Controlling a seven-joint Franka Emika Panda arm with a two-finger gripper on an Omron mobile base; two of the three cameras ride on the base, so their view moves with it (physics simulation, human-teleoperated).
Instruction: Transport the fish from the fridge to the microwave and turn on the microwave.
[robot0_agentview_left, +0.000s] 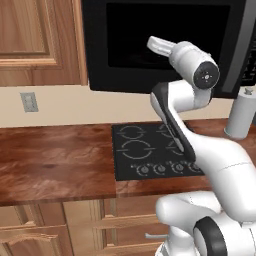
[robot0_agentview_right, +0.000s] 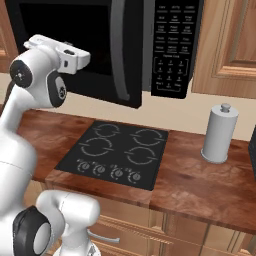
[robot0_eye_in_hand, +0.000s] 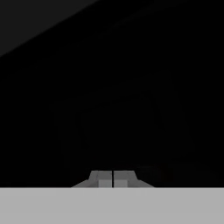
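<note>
The gripper (robot0_eye_in_hand: 113, 179) was pinched shut on nothing, pressed up close to the microwave (robot0_agentview_right: 125, 45) door's dark window — likely pushing it closed. The fish I couldn't make out — perhaps inside, behind that glass.

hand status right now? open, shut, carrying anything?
Hand: closed, fingertips pressed together with nothing between them, facing the dark window of the microwave.

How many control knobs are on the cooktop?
4, in a row along the front edge of the cooktop: knobs, left to right. In the left base view the arm hides none.
</note>
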